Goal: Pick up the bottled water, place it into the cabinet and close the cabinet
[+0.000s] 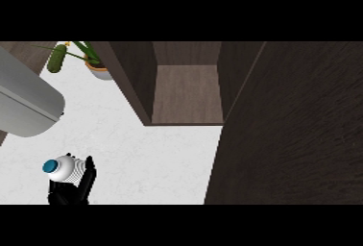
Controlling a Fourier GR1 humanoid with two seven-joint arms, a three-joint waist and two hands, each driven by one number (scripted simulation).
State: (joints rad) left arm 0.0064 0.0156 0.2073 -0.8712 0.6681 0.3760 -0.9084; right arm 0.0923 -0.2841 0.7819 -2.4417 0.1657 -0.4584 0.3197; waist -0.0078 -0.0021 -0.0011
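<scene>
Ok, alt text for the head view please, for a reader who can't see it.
A black hand at the lower left curls round a bottled water with a blue cap, above a white counter. A dark wooden cabinet stands open ahead, its door filling the right side.

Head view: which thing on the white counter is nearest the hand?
The blue-capped bottled water, lower left: the left hand curls round it. The potted plant stands far off, beside the cabinet.
</scene>
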